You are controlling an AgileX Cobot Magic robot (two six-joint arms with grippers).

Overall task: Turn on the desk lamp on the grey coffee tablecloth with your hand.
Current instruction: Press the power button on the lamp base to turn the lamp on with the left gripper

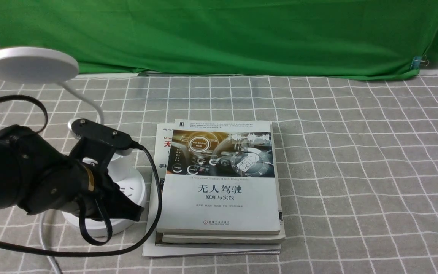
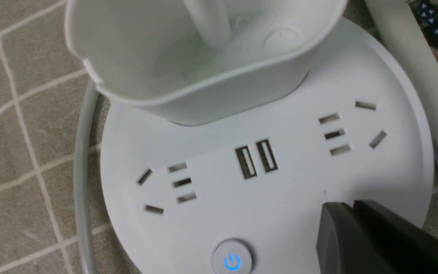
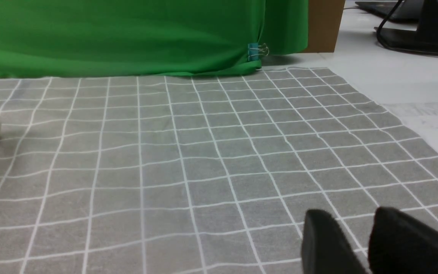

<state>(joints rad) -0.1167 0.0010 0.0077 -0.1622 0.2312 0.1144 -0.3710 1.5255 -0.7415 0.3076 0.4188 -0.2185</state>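
L pincer (image 1: pixel 130 211): black, nearest the lens in front view. Tips pressed together, only a thin seam showing in L wrist view (image 2: pixel 350 208), nothing held. Low over near rim of lamp base; contact w/ base cannot be told.

Desk lamp (image 1: pixel 133 182): white, directly under and beyond L pincer, standing on grey coffee tablecloth (image 1: pixel 356 152). Disc head (image 1: pixel 31 64) high, up and behind the pincer; looks unlit. Pen cup (image 2: pixel 188 57) beyond the tips. USB ports (image 2: pixel 256 158) and socket slots lie betw. cup and tips.

Power button (image 2: pixel 232 262): round, blue icon glowing, on same near edge of base as the tips, just beside them but apart. No 2nd button in view.

Book stack (image 1: pixel 219 182): close beside base, on L pincer's right.

R pincer (image 3: pixel 354 219): fingers apart, empty, well above bare cloth, well apart from lamp; not seen in front view.

Step in hand (est.): approach approx. done, lining closed tips up on button; press not yet made, since tips sit off the button and head is dark.

Next move calls for: short sideways shift to centre tips over button, then a straight, light downward push. Off-centre push may slip onto plain base. Confirm by head lighting.
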